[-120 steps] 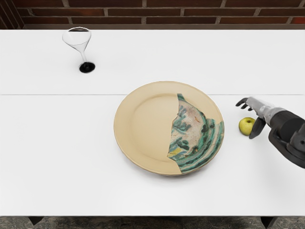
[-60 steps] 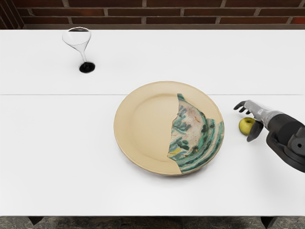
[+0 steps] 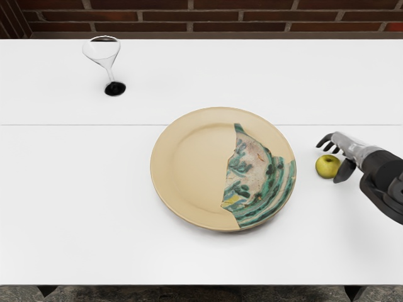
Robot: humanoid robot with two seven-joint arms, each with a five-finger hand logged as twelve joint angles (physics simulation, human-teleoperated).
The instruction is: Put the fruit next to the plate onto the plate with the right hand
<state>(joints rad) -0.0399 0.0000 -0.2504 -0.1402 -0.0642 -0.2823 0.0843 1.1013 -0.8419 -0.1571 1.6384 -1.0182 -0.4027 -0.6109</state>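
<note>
My right hand (image 3: 341,153) has slid slightly toward the frame's right, fingers spread beside the apple (image 3: 327,166), still ungrasped off the plate (image 3: 189,163).

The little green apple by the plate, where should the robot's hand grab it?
Around its round middle, from the right. The apple is a small ball on the table, so fingers behind and thumb in front can pinch its widest part. The open right hand sits on that side; the plate lies to its left.
</note>
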